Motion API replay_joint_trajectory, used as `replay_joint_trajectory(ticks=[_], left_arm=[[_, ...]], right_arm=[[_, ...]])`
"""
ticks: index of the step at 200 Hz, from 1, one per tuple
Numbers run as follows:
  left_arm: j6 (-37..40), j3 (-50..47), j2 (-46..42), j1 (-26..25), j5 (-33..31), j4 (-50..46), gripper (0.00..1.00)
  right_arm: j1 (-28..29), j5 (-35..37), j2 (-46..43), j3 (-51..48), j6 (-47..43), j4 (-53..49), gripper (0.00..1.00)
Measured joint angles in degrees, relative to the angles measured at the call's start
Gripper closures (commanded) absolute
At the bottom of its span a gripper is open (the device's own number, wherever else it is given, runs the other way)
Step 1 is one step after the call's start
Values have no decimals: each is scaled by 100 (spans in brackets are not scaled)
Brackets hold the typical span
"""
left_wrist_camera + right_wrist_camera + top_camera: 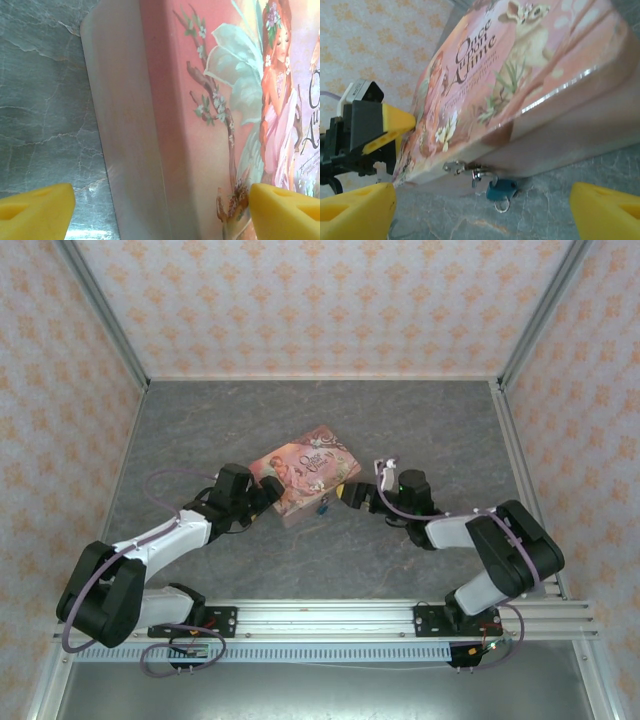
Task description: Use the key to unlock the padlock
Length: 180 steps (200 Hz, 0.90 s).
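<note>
I'm reading "Once upon A time" on the lid of the pink box [520, 75] from the right wrist camera. The smaller print below it is blurring out, and the left wrist camera is cutting the title off at the frame edge. The padlock [501, 189] is hanging from the hasp [470, 170] on the box's side wall, just ahead of the right gripper [480, 215] and in line with its wide-open jaws, not touching them — a small ring [503, 204] is dangling under it, too tiny to identify. The left gripper [160, 215] is sitting open too, straddling the box's corner — one fingertip over the lid, the other over the table [40, 100].
</note>
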Motion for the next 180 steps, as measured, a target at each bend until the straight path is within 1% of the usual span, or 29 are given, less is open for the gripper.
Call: replay_joint_trajectory(ticks=[24,56,96,160,180], left_arm=[[-20,2,0,0,0,0,11],[-26,2,0,-9,-2,-2,11],[-85,13,2,-37,-37,-24,11],[-109,35,2,-37,-42,-76,10],[-111,35,2,-37,-42,-81,10]], right_arm=[[168,-42,175,-59,70,339,17],[476,-35,708,-57,201,918,22],[717,50,1362,57,413,1515,24],[789,136,1823,271,608,2011,26],[793,131,1888,348,629,2100,29]])
